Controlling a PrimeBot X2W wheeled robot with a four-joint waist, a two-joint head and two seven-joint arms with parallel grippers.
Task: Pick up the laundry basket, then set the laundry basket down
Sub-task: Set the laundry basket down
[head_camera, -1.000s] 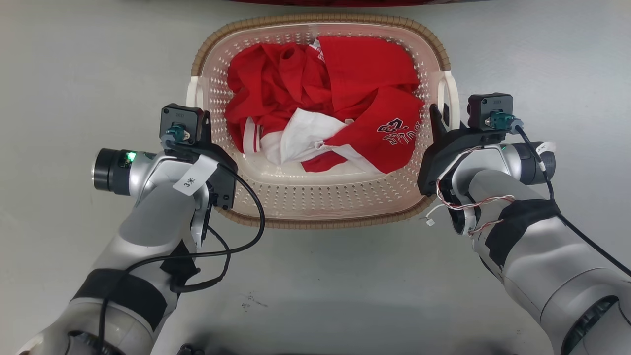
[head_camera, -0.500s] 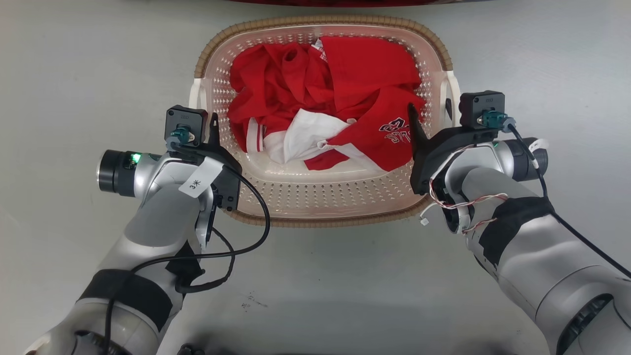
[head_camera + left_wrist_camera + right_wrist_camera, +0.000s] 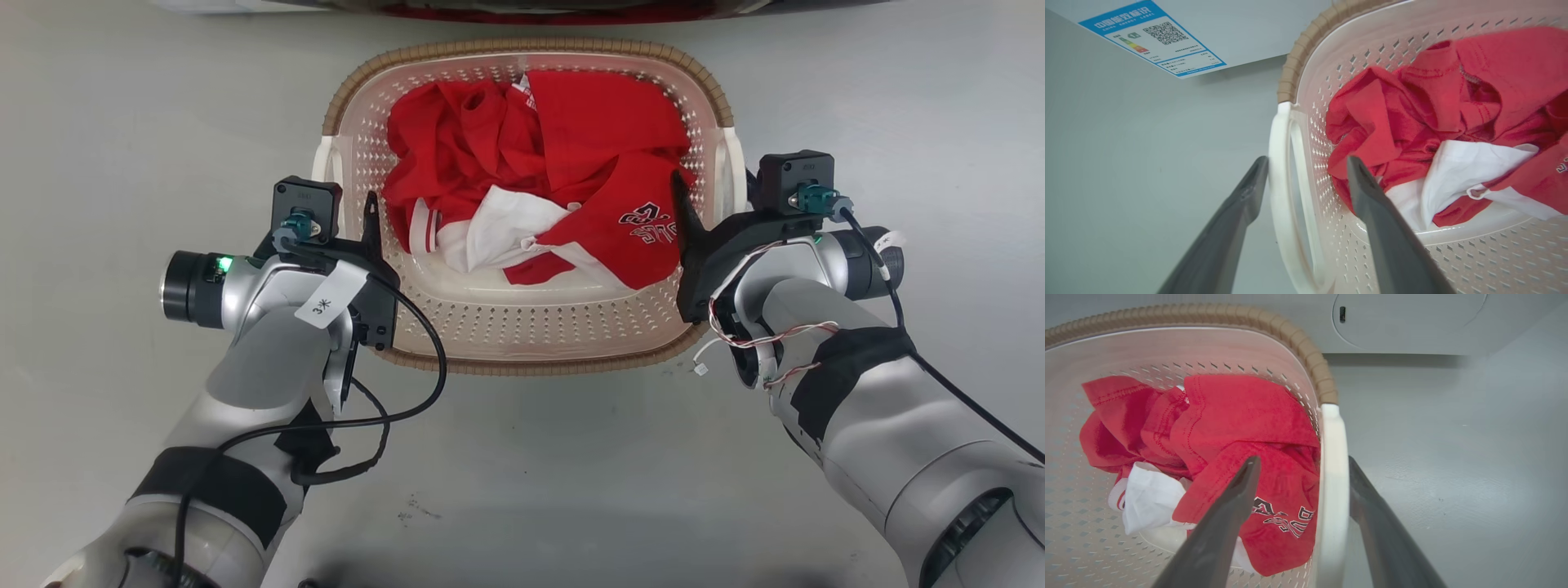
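1. You have the laundry basket (image 3: 522, 322) upright on the grey floor (image 3: 122, 122), squarely between your 2 arms and close to a pale machine front (image 3: 1412, 322) at its far side.
2. Inside it lies a heap of red clothes (image 3: 588, 122) with 1 white piece (image 3: 510, 220) near the middle; 1 red shirt shows dark lettering.
3. Your left gripper (image 3: 1309, 160) straddles the basket's left handle (image 3: 1280, 196). The outer finger touches the handle's outside near its tip, while the inner finger hangs inside the basket, apart from the perforated wall. The jaws are spread, not clamped.
4. Your right gripper (image 3: 1302, 459) straddles the right handle (image 3: 1333, 477) the same way. The outer finger sits just beside the handle's outside edge, and the inner finger is over the lettered red shirt with a gap to the handle. These jaws are also spread, gripping nothing.
5. In the left wrist view, a blue-bordered sticker (image 3: 1153, 38) with a square code sits on a pale panel beyond the basket's brown rim (image 3: 1306, 45).
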